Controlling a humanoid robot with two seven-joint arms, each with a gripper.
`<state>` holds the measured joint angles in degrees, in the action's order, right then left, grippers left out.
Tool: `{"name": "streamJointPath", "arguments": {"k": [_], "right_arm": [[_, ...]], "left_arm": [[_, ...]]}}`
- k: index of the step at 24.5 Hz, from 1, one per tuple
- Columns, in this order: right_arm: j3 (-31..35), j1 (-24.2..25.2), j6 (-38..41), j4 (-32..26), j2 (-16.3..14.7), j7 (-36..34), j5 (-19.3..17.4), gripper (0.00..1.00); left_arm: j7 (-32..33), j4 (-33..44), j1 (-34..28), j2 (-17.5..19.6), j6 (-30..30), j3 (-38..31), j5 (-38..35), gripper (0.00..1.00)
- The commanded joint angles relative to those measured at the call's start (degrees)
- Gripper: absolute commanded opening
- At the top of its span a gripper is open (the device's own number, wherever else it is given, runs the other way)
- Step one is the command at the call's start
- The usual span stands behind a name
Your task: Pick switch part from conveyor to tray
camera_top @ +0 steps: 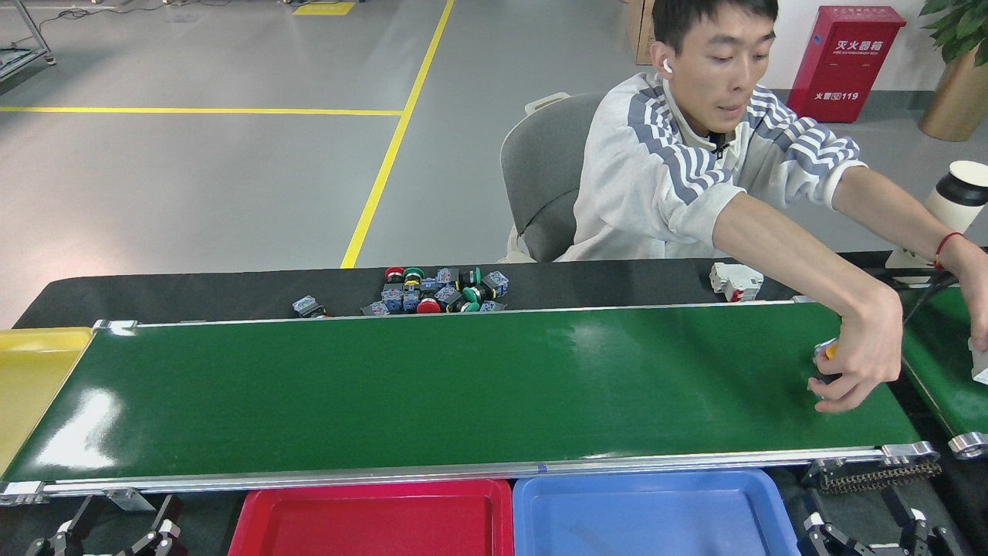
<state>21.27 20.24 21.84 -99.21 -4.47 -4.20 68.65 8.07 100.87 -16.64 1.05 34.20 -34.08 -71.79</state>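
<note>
— While the person's hand point(861, 363) covers a switch part point(826, 351) near the conveyor point(463, 386) right end, what's free?
— Belt elsewhere. Red tray point(370, 521), blue tray point(656, 513) below its near rail. Both claws point(108, 533) point(864, 533): free.

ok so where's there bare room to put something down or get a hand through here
Free: most of the conveyor, from the yellow tray across to the person's hand; the red tray and blue tray look empty. Crowded: the pile of switch parts on the black cloth behind the far rail, and the belt's right end, where the hand holds a part.
</note>
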Motion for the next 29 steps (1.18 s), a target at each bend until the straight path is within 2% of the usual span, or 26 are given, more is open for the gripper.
{"name": "streamJointPath", "arguments": {"k": [1,4,19,22,26,29], "right_arm": [[0.61,-0.03,0.22,-0.54,-0.81,-0.20,-0.10,1.00],[0.70,0.15,0.22,0.07,-0.81,-0.20,-0.10,1.00],[0.70,0.06,-0.66,0.07,-0.37,-0.11,-0.10,1.00],[0.52,-0.38,-3.20,0.25,-0.54,-0.11,0.08,1.00],[0.09,-4.34,-7.34,2.10,-0.81,2.97,0.52,1.00],[-0.09,-9.78,-8.04,4.64,-0.81,7.10,1.40,1.00]], "left_arm": [[-0.25,0.82,0.47,0.89,1.04,-0.29,1.04,1.00],[-1.56,0.82,0.21,0.36,4.56,-1.08,1.48,1.00],[-1.74,0.82,0.29,1.06,4.65,-2.66,3.06,1.00],[-1.74,0.82,0.47,0.71,4.65,-2.57,3.59,1.00],[-1.74,0.82,0.47,0.71,4.74,-2.04,5.17,1.00],[-1.74,0.82,0.47,0.62,4.65,-1.96,5.17,1.00]]}}
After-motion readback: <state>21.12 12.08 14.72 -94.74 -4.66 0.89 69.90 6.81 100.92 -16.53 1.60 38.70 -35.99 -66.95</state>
